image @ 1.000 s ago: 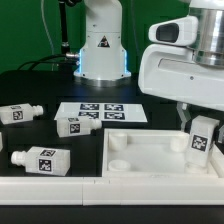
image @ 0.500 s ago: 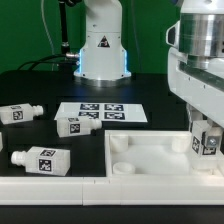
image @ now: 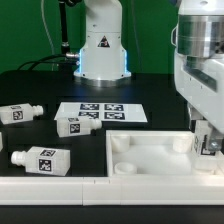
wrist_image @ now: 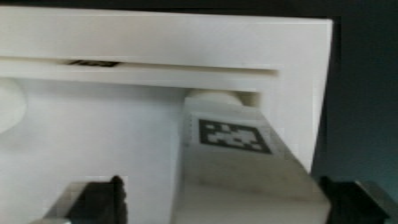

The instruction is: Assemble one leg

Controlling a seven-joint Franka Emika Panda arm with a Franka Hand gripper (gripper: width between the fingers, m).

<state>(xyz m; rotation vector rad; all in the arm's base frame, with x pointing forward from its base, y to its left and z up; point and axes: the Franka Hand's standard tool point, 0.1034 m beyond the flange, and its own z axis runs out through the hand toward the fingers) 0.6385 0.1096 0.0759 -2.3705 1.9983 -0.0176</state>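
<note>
Already well advanced, judging by the position. The leg [image: 208, 146] standing upright in the gripper [image: 207, 138], with jaws opening around it, at the corner of the tray [image: 150, 160] on the exterior view's right. The peg [wrist_image: 214, 98] points into that corner; cannot tell if seated. Left to do, probably: pushing or twisting home, then releasing. Other legs [image: 38, 157] lying loose, well apart.

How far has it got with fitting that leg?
Done: one leg is picked up, standing upright between the opening jaws. In hand: it stands at a corner of the large white tray-like piece, peg end downward; whether the peg has entered a hole I cannot tell. Left: seating and fixing it. Three more legs lie loose, untouched.
</note>
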